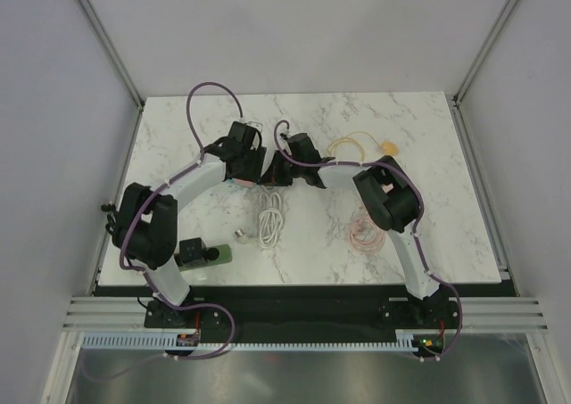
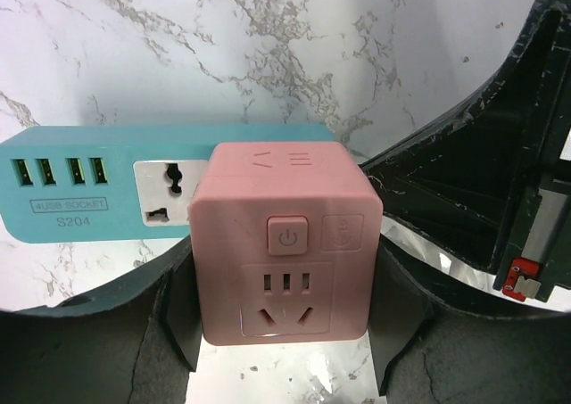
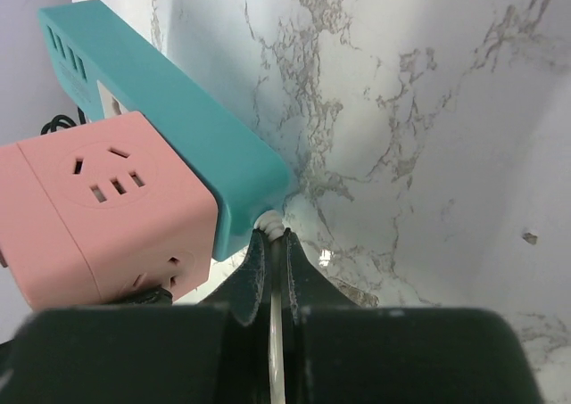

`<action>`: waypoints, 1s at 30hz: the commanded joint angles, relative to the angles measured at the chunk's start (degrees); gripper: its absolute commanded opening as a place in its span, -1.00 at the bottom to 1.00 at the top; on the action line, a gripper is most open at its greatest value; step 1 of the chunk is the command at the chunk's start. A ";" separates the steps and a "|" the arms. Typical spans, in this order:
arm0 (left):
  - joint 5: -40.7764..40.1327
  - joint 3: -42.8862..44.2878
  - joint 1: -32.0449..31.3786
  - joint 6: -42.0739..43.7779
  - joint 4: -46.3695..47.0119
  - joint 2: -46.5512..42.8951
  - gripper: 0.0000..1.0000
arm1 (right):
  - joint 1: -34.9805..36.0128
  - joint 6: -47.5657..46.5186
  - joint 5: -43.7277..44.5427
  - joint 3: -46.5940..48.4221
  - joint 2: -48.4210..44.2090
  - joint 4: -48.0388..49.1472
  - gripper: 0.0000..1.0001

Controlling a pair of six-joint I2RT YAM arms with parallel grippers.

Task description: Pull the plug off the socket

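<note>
Top view: both arms are reaching to the middle of the table (image 1: pixel 419 119) and meeting there. Their wrists are covering the plug and socket, so only a small edge of them is showing from above.

Left wrist view is giving the clear look. The pink plug (image 2: pixel 284 243), a cube, is sitting pushed into the teal socket strip (image 2: pixel 85 185) on the marble. The left pincer (image 2: pixel 285 333) is holding the plug, one finger pressing each side.

Right wrist view is showing the strip's end. There the right pincer (image 3: pixel 275 243) is pinching shut on the white cord (image 3: pixel 270 220), just where it leaves the strip.

Around, from above:
- The rest of the white cord is lying looped near the arms.
- A pink wire coil (image 1: pixel 364 231) is lying beside the right arm.
- An orange wire (image 1: pixel 352 142) is lying farther back.
- A green thing (image 1: pixel 212 255), too small to tell, is lying by the left arm.
</note>
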 commanded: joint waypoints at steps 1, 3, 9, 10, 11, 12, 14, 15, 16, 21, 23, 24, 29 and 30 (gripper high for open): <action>-1.96 6.01 -0.49 2.17 4.05 -4.87 -0.95 | -1.56 -1.79 12.58 -3.20 2.42 -11.45 -1.00; 10.25 6.45 0.30 1.39 4.57 -4.26 -0.95 | -1.56 -1.96 12.76 -3.38 2.16 -11.54 -1.00; 24.00 8.82 1.44 -2.56 3.35 0.13 -0.95 | -1.56 -2.66 14.34 -3.82 1.11 -12.07 -1.00; 20.25 8.91 1.44 -2.83 2.48 0.23 -0.95 | -1.56 -2.75 14.60 -3.90 1.02 -12.16 -1.00; 15.95 9.08 1.27 -3.01 1.60 0.40 -0.95 | -1.56 -2.75 14.60 -3.90 1.02 -12.16 -1.00; 10.34 10.04 -0.47 -1.71 0.37 0.66 -0.95 | -1.56 -2.75 14.60 -3.90 1.02 -12.24 -1.00; -9.26 10.84 -3.55 2.50 -2.10 1.54 -0.96 | -1.56 -2.84 14.43 -3.82 1.19 -12.16 -1.00; -13.49 10.58 -5.83 5.14 -2.10 1.63 -0.95 | -1.47 -2.93 14.25 -3.64 1.28 -12.16 -1.00; -13.53 10.41 -6.11 5.34 -2.10 1.55 -0.95 | -1.56 -3.10 13.99 -3.55 1.37 -12.07 -1.00; 4.11 10.23 -6.11 5.68 -1.49 -0.04 -0.95 | -1.82 -4.24 7.23 -4.60 0.05 -6.80 -1.00; 7.99 9.79 -6.11 6.56 -1.05 -0.39 -0.96 | -2.61 -4.86 4.42 -4.70 -0.65 -5.92 -0.96; 9.04 9.44 -6.11 8.22 -0.79 -0.65 -0.96 | -3.05 -4.43 3.71 -5.22 -0.92 -5.66 -0.89; 9.41 7.25 -6.11 11.75 0.27 -1.79 -0.95 | -6.47 -3.89 0.72 -8.03 -4.95 -3.46 -0.39; 9.49 6.89 -6.11 12.02 0.71 -1.97 -0.96 | -6.83 -3.98 0.37 -8.12 -5.48 -3.46 -0.30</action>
